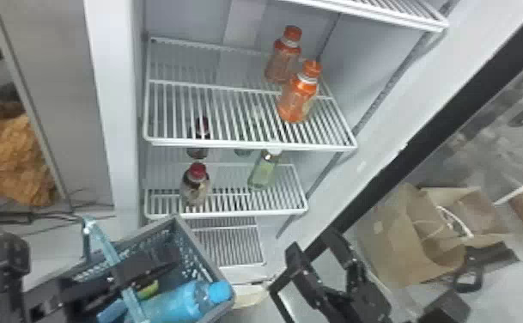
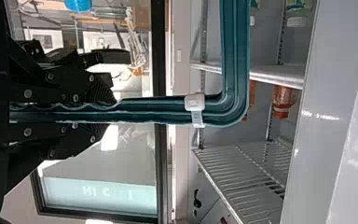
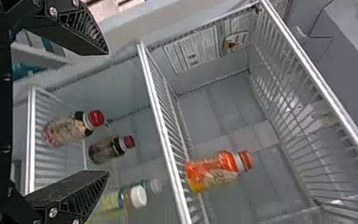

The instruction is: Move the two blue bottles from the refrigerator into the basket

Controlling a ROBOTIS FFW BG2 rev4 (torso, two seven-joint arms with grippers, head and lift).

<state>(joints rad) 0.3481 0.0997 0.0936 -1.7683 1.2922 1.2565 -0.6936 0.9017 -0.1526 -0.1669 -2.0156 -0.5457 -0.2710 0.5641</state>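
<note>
Lbls [image 3: 192, 50] w/ print, fridge wall [image 3: 206, 78]

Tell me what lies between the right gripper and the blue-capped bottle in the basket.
In the head view, the basket's side rim and then the refrigerator's lower front lie between the blue-capped bottle and the right gripper.

The blue bottle [image 1: 174, 304] is blazing bright, the handle [image 2: 235, 56] is showing teal, orange bottles [image 1: 297, 99] are popping, white bars are striping the shelf [image 1: 247, 145]!

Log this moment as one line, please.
left gripper shut on teal plastic handle | right gripper open, empty | blue plastic bottle lying in grey plastic basket
</note>
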